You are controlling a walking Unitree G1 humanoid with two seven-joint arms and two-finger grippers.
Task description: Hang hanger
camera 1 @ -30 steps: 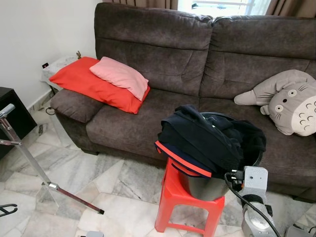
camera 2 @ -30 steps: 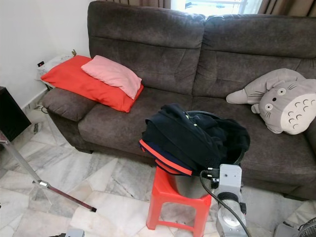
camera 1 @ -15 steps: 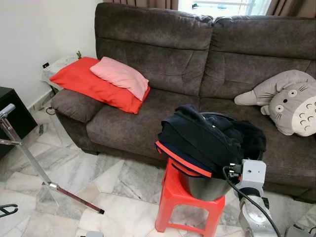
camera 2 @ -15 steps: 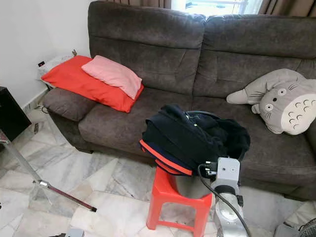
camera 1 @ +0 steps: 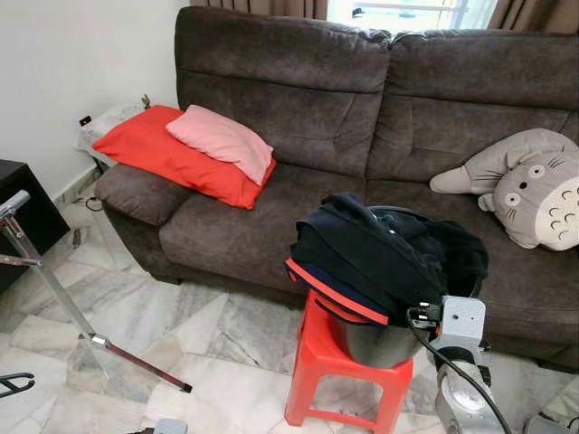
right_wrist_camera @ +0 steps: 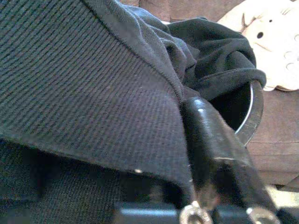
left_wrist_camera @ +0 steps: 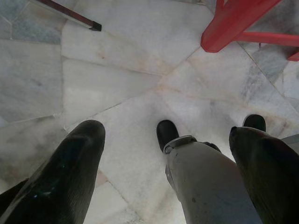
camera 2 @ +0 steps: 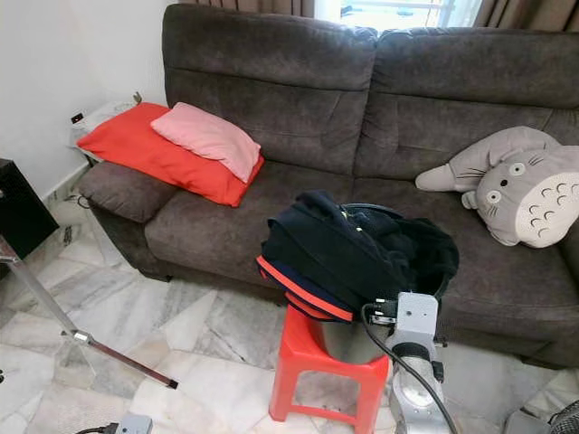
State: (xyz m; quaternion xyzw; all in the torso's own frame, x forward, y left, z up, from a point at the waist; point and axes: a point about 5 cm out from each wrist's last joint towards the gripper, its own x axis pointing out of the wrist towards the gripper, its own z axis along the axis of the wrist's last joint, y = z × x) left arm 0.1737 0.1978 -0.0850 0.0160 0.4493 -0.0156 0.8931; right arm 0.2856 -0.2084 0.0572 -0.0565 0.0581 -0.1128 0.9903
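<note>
A heap of dark clothes [camera 1: 380,253] with a red-trimmed edge spills over a dark bucket [camera 1: 371,344] that stands on a red stool [camera 1: 317,357]. My right arm [camera 1: 460,322] rises at the stool's right side, its wrist level with the bucket. My right gripper [right_wrist_camera: 140,130] is pushed into the dark knit cloth [right_wrist_camera: 84,84], close to the bucket rim [right_wrist_camera: 252,116]. My left gripper [left_wrist_camera: 163,172] hangs low and open over the marble floor, above my own leg. A thin metal rack [camera 1: 54,289] stands at the left. The end of a black hanger can be made out at the left edge.
A brown sofa [camera 1: 298,99] runs behind the stool, with a red cushion [camera 1: 154,149], a pink pillow [camera 1: 222,140] and a grey plush toy [camera 1: 534,185] on it. A black cabinet [camera 1: 23,217] stands at far left. Marble floor [camera 1: 208,334] lies between rack and stool.
My right wrist has risen a little and edged closer to the bucket and the clothes. The clothes and stool have not moved.
</note>
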